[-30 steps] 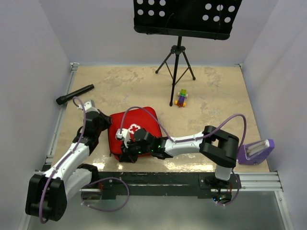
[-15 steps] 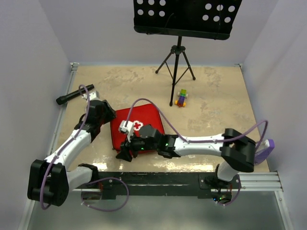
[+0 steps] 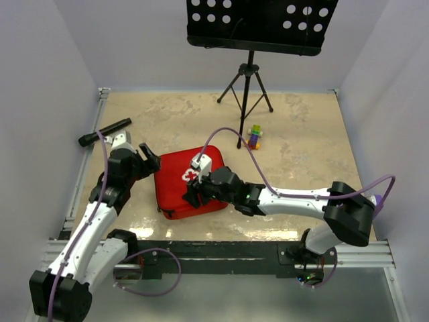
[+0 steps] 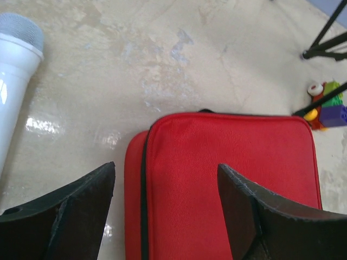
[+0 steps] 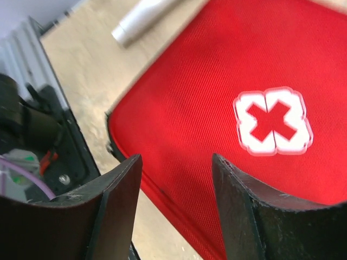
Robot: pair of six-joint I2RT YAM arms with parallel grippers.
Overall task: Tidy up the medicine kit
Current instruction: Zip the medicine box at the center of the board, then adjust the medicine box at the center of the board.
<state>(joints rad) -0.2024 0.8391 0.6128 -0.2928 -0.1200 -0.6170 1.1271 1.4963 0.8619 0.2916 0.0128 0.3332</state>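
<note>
The medicine kit (image 3: 173, 189) is a red fabric case lying shut and flat on the table, its white cross (image 5: 274, 122) facing up. My left gripper (image 3: 149, 159) hovers at its far left corner. Its jaws stand open over the kit (image 4: 227, 173) and its black zip line, with nothing between them (image 4: 165, 167). My right gripper (image 3: 192, 196) reaches in from the right above the lid. It is open too (image 5: 176, 157), and red fabric (image 5: 217, 81) and some bare table show beneath the gap. The contents of the case are hidden.
A black flashlight (image 3: 104, 132) lies at the far left by the wall. A music stand tripod (image 3: 247, 94) stands at the back, with a small toy of coloured blocks (image 3: 254, 136) beside its foot. A white cylinder (image 4: 16, 65) shows left of the case.
Both grippers have opened, the left at the case's far left corner, the right at its near left edge. The left one rose at the far left corner. The right one moved farther over the lid.
</note>
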